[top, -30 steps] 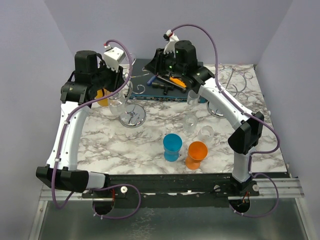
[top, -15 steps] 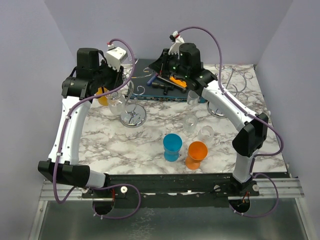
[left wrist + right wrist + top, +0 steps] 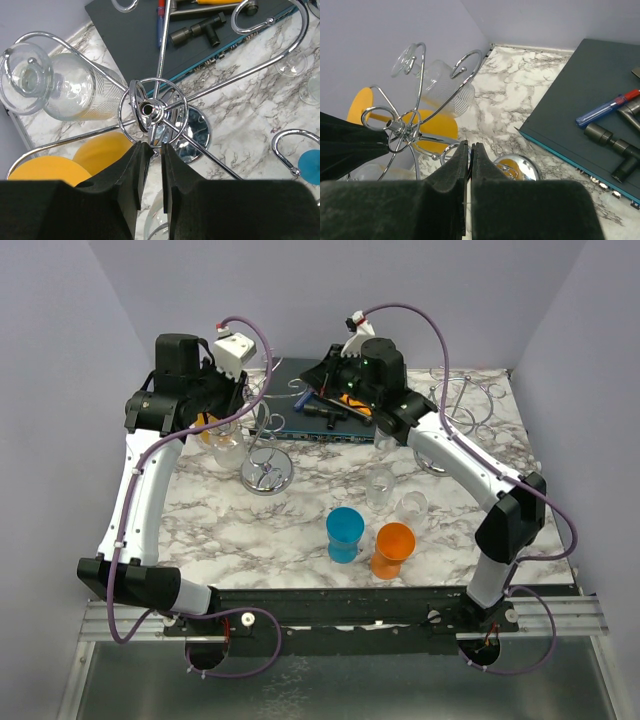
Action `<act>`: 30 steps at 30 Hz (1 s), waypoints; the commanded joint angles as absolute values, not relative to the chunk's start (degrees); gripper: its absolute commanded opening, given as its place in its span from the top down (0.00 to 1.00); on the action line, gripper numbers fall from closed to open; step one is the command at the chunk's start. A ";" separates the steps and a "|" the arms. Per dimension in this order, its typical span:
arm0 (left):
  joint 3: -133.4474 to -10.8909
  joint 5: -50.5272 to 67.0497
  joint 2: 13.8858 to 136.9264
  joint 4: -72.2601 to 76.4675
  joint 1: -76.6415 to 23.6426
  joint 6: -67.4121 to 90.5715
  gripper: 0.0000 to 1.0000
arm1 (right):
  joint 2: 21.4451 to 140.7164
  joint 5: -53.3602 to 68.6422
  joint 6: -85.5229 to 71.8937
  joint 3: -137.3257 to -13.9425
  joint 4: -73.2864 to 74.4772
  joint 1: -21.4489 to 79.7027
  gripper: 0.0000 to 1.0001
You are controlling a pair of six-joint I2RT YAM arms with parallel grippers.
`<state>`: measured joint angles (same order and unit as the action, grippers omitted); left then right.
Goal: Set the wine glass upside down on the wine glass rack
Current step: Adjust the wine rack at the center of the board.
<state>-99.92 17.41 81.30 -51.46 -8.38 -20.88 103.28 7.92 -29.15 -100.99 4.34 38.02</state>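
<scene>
The chrome wine glass rack stands left of centre; its hub shows in the left wrist view and the right wrist view. A clear ribbed wine glass hangs upside down from one rack hook, its foot in the ring, its bowl below. My left gripper sits at the hub, jaws a narrow gap apart with rack wires between the tips. My right gripper is shut, just short of an empty rack hook.
A yellow wine glass hangs from the rack's left side. A dark tray holds tools behind it. Two loose glasses, a blue cup and an orange cup stand mid-table. A second rack stands at the back right.
My right arm has drifted a little right and back from the rack. My left arm has shifted slightly at the hub. The rack base and the hanging glass stay put.
</scene>
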 commanded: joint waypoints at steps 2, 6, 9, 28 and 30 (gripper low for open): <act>-100.99 12.86 83.94 -48.91 -8.26 -22.40 0.75 | 99.71 10.30 -30.12 -97.57 4.23 42.24 1.00; -100.99 12.65 84.30 -48.22 -8.26 -22.37 0.75 | 98.54 9.48 -30.14 -95.45 3.97 43.39 1.00; -101.09 13.05 84.46 -47.89 -8.26 -22.12 0.76 | 97.15 9.23 -30.79 -92.47 3.17 43.98 1.00; -99.36 12.76 79.16 -47.90 -8.27 -21.41 0.59 | 97.29 6.02 -27.52 -96.06 6.53 44.33 0.91; -99.03 12.83 78.08 -47.86 -8.26 -22.09 0.55 | 97.06 5.01 -26.92 -96.80 7.18 44.23 0.85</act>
<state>-99.94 12.40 81.41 -48.64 -7.68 -21.91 96.55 5.69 -29.06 -93.82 3.88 43.68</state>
